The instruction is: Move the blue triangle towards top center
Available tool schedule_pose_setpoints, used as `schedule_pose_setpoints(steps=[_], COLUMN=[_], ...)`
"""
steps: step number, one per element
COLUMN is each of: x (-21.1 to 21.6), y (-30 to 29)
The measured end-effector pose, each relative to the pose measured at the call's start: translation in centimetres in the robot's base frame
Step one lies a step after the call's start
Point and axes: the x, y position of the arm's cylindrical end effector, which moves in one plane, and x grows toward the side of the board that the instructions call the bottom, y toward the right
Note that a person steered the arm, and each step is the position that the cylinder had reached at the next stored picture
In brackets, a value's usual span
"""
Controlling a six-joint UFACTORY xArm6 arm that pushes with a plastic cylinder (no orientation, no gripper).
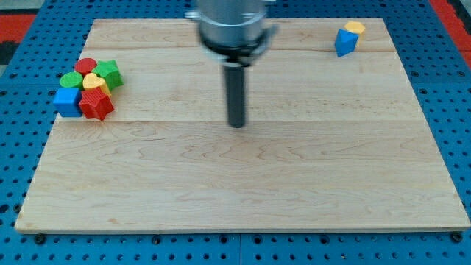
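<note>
While my tip (236, 125) sits on bare wood around the middle of the bench (243, 191), slightly toward the top edge, it's touching nothing, and as a plain rod this tool holds nothing. The blue triangle (344, 43) is way off near the top right corner, touching a yellow block (355, 29). Over by the left edge there's a tight cluster: red cylinder (86, 65), green cylinder (71, 79), green block (110, 73), yellow heart (93, 82), blue cube (68, 101), red block (96, 104).

A robotics lab bench, set up for tabletop trials.

A pale wooden board (243, 184) lies on a blue perforated mounting plate (22, 147), a machine's dark rod (236, 96) hangs above it, and small coloured test blocks (87, 88) sit clustered at the view's left.
</note>
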Motion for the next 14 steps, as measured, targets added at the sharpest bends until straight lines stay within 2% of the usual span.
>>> schedule_pose_setpoints(steps=[2,3,5,6,7,8,12,13,14], x=[-1.6,-5.4,-6.3,-9.3,-15.4,-17.4,-17.3,-16.0,-14.2], y=[20.5,30.7,31.2,31.1,31.2,28.8,4.3,5.4,11.4])
